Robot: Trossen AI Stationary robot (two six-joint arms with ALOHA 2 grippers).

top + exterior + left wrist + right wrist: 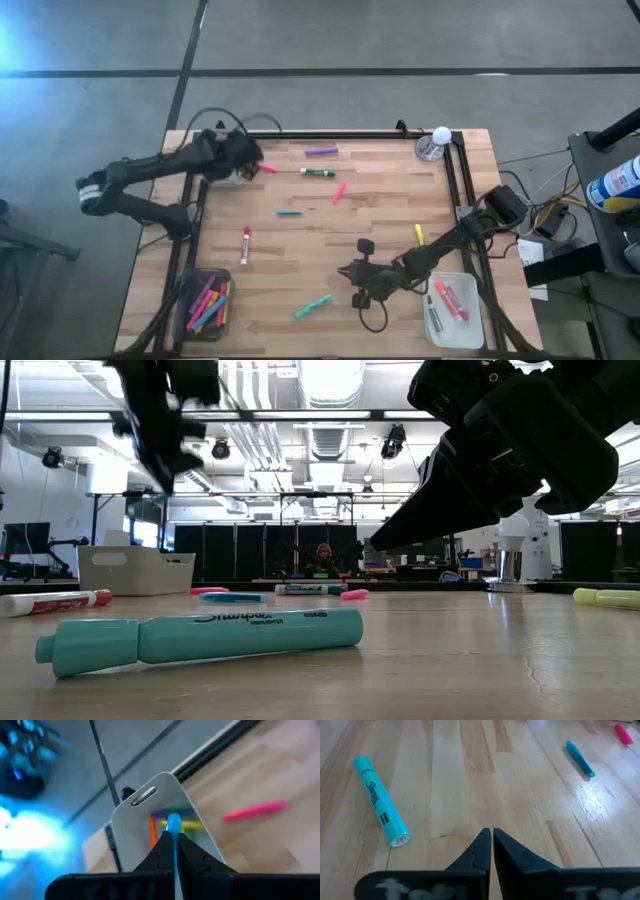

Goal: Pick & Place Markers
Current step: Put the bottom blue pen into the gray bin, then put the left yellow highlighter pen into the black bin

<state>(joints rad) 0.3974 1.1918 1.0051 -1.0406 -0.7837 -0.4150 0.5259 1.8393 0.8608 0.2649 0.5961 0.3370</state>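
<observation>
Wooden worktop [380, 215], sorting partly done: some markers binned, about eight lying loose.
Left jaws [173, 836] are pinched tight on a blue marker [173, 822], raised at the upper left of the high view above a pale container [150, 800]. Right jaws [491, 840] are closed on nothing, low at lower centre, near a teal marker [381, 801]. One bin [205, 305] at lower left holds several markers; another bin [452, 310] at lower right holds three. Purple, green, pink, yellow and white-bodied ones wait mid-frame.
</observation>
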